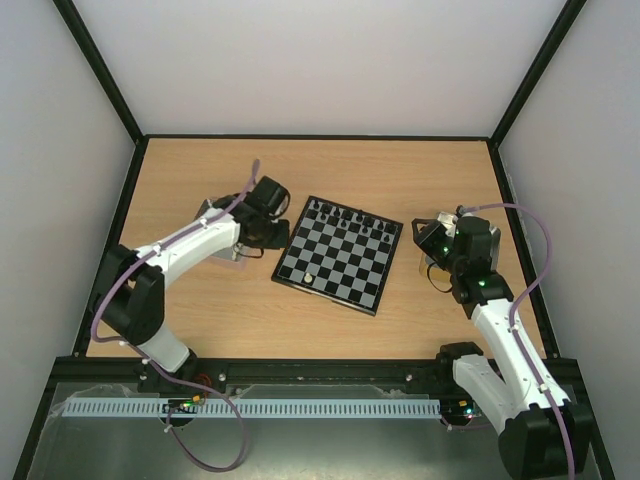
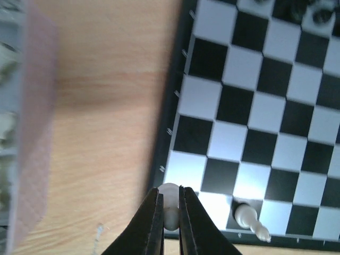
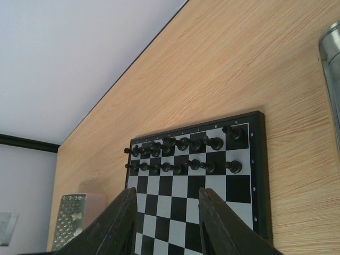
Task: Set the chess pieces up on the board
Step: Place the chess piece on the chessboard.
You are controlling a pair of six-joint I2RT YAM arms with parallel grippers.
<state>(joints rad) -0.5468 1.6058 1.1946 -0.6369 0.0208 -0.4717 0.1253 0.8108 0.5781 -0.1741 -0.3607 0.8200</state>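
Cream pieces (image 2: 6, 125), blurred, lie in the left tray (image 1: 211, 212), a metal one at the left of the wooden table (image 1: 400, 170), partly under the left arm.

Just right of that tray is the left gripper (image 2: 170, 192). Its jaws are drawn in tight on the held piece (image 2: 171, 217), a single cream figure. The round base shows beyond the fingertips and the narrower upper end sits between them. It hangs at the near left corner of the board (image 1: 352, 290), right over the black border. Whether it touches the board cannot be told from the wrist view.

The board lies flat mid-table between the two arms, turned somewhat askew to the table edge. A lone cream piece (image 2: 249, 218) is in the near row, a short way in from the gripper's corner. It is on a dark square and stands upright. Black pieces (image 3: 183, 143) stand upright in the two far rows, one to a square as far as the right wrist view shows.

Right of the board is the right gripper (image 3: 167, 192), jaws parted a moderate way with nothing between them. It points across at the board's edge, toward the black rows. The right tray (image 3: 331, 53) is near it, showing only a shiny metal rim at the edge of the wrist view.
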